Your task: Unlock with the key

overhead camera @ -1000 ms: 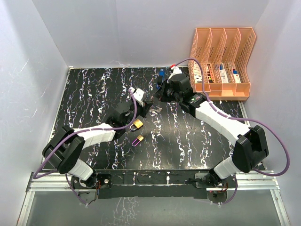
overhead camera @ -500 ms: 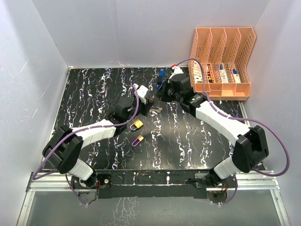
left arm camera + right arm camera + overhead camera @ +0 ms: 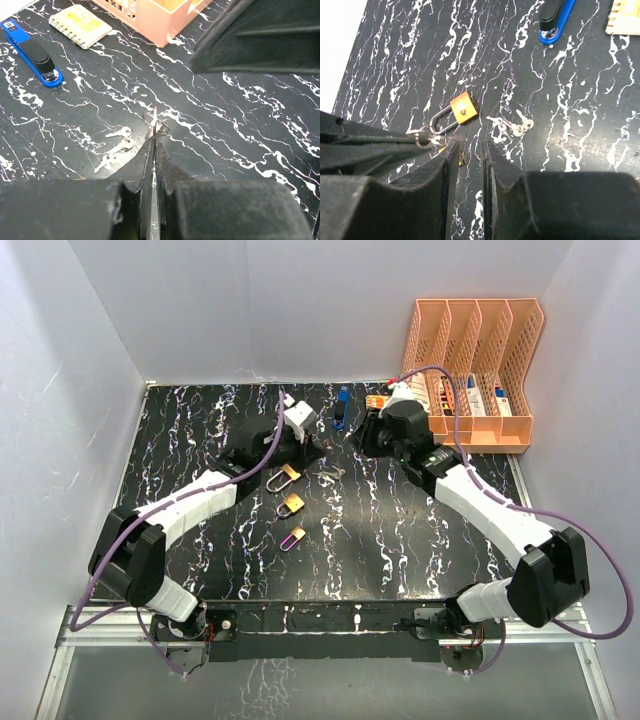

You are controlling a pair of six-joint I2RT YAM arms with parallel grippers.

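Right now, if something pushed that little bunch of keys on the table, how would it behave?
The keys look thin and flat, so probably light, and would slide, not roll. Seemingly joined loosely at one end, they would likely splay or swivel.

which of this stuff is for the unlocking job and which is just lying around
For the job: key pinched in the left gripper; far padlock; middle padlock; near padlock; loose keys, probably.
Lying about: blue stapler; spiral notepad; orange file rack.

A robotics lab cell: bare white walls (image 3: 250, 310) box in a black marbled table (image 3: 400, 550) and peach file rack (image 3: 470, 340)
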